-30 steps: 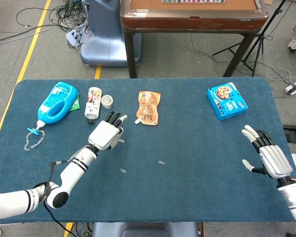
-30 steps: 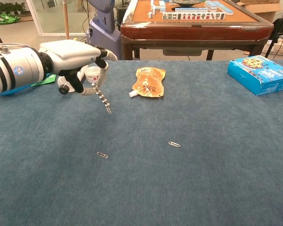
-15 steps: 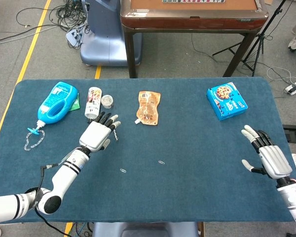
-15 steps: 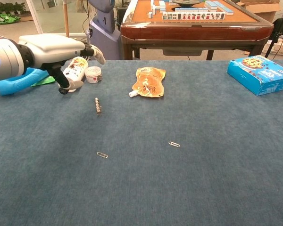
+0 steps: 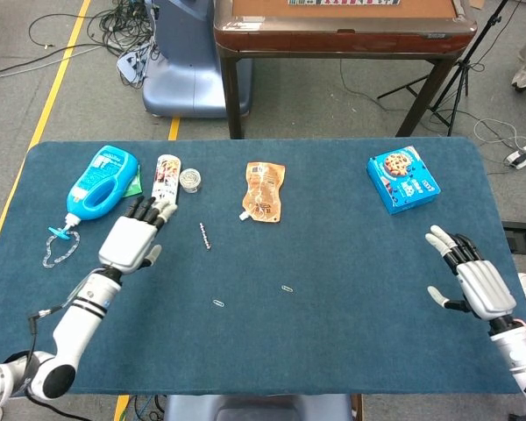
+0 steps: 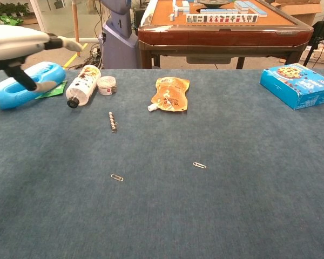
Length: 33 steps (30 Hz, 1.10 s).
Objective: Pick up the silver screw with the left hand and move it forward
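The silver screw (image 5: pixel 204 235) (image 6: pixel 113 121) lies flat on the blue table, free of any hand. My left hand (image 5: pixel 133 240) (image 6: pixel 22 44) hovers well to the screw's left, fingers spread and holding nothing. My right hand (image 5: pixel 470 277) hovers open near the table's right edge, far from the screw, and shows only in the head view.
A blue bottle (image 5: pixel 99 182), a white bottle lying down (image 5: pixel 165 181) and a small round tub sit behind the screw. An orange pouch (image 5: pixel 265 191) lies mid-table, a blue box (image 5: pixel 403 179) far right. Two paper clips (image 5: pixel 218 303) (image 5: pixel 287 288) lie nearer me.
My left hand let go of the screw, which now lies on the table, and the hand has drawn back to the left. The right hand barely moved.
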### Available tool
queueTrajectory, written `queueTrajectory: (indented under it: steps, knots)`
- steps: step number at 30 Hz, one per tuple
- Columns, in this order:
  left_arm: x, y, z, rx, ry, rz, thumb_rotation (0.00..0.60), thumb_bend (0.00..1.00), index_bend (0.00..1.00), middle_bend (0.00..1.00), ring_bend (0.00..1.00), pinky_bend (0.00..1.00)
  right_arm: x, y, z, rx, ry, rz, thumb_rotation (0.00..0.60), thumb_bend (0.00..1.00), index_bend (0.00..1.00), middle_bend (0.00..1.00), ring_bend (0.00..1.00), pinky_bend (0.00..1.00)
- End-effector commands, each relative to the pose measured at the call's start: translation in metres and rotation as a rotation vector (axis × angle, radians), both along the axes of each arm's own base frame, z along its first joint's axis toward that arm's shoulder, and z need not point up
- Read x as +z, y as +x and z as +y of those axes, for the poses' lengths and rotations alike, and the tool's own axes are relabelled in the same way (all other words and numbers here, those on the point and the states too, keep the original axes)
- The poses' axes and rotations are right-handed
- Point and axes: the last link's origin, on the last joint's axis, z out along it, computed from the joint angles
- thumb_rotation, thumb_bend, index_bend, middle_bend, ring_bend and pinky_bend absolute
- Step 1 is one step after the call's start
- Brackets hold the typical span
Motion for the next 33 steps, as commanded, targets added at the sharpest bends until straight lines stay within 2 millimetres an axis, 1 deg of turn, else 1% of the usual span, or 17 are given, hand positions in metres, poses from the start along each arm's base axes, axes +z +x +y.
queueTrajectory:
  steps: [1, 5, 10, 13, 16, 19, 20, 23, 33]
  knots:
    - [0.027, -0.037, -0.02, 0.066, 0.064, -0.031, 0.6, 0.43, 0.02, 0.0, 0.0, 0.0, -0.002, 0.002, 0.002, 0.01, 0.006, 0.004, 0.6, 0.31, 0.0, 0.0, 0.0, 0.0]
    - [0.053, -0.072, -0.041, 0.137, 0.136, -0.077, 0.6, 0.43, 0.0, 0.0, 0.0, 0.0, -0.009, 0.006, 0.005, 0.026, 0.023, 0.02, 0.6, 0.31, 0.0, 0.0, 0.0, 0.0]
    - [0.078, -0.105, -0.066, 0.187, 0.205, -0.126, 0.6, 0.43, 0.0, 0.0, 0.0, 0.0, -0.023, 0.006, 0.007, 0.027, 0.06, 0.052, 0.6, 0.31, 0.0, 0.0, 0.0, 0.0]
    - [0.085, -0.12, -0.078, 0.192, 0.229, -0.159, 0.6, 0.43, 0.0, 0.0, 0.0, 0.0, -0.029, 0.004, 0.006, 0.021, 0.071, 0.077, 0.6, 0.31, 0.0, 0.0, 0.0, 0.0]
    - [0.085, -0.138, -0.088, 0.203, 0.234, -0.194, 0.6, 0.43, 0.0, 0.0, 0.0, 0.0, -0.035, 0.003, 0.006, 0.021, 0.08, 0.104, 0.6, 0.31, 0.0, 0.0, 0.0, 0.0]
    - [0.083, -0.159, -0.092, 0.247, 0.213, -0.213, 0.6, 0.43, 0.0, 0.0, 0.0, 0.0, -0.042, 0.003, 0.006, 0.02, 0.079, 0.122, 0.6, 0.31, 0.0, 0.0, 0.0, 0.0]
    - [0.084, -0.164, -0.092, 0.255, 0.214, -0.212, 0.6, 0.43, 0.0, 0.0, 0.0, 0.0, -0.043, 0.004, 0.006, 0.019, 0.077, 0.124, 0.6, 0.31, 0.0, 0.0, 0.0, 0.0]
    - [0.087, -0.17, -0.09, 0.255, 0.223, -0.214, 0.6, 0.43, 0.0, 0.0, 0.0, 0.0, -0.047, 0.004, 0.006, 0.016, 0.074, 0.137, 0.6, 0.31, 0.0, 0.0, 0.0, 0.0]
    - [0.089, -0.17, -0.09, 0.22, 0.233, -0.186, 0.6, 0.43, 0.0, 0.0, 0.0, 0.0, -0.053, 0.005, 0.009, 0.024, 0.088, 0.151, 0.6, 0.31, 0.0, 0.0, 0.0, 0.0]
